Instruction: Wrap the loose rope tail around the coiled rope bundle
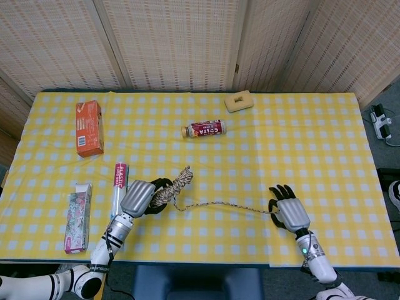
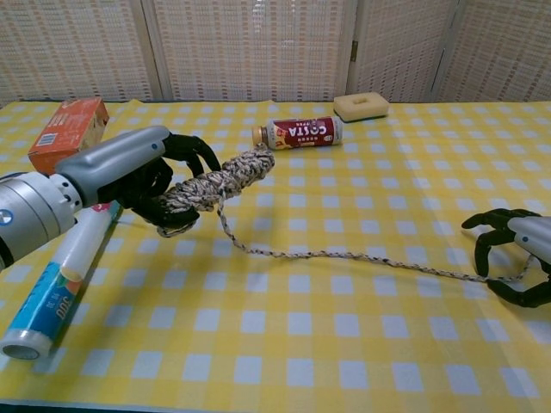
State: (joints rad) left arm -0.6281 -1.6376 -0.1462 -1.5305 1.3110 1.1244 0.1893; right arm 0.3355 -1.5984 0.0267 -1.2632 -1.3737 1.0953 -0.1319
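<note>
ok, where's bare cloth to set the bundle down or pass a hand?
Free: the wide right side past the sponge, and the middle between the bottle and the rope tail. Crowded: the near-left corner, where the left hand holds the coiled bundle beside the tube and the floral box.

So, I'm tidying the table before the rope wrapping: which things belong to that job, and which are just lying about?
Job:
coiled rope bundle, gripped by the left hand
loose rope tail, far end at the right hand

Lying about:
Costa bottle
orange box
sponge
tube
patterned box
</note>
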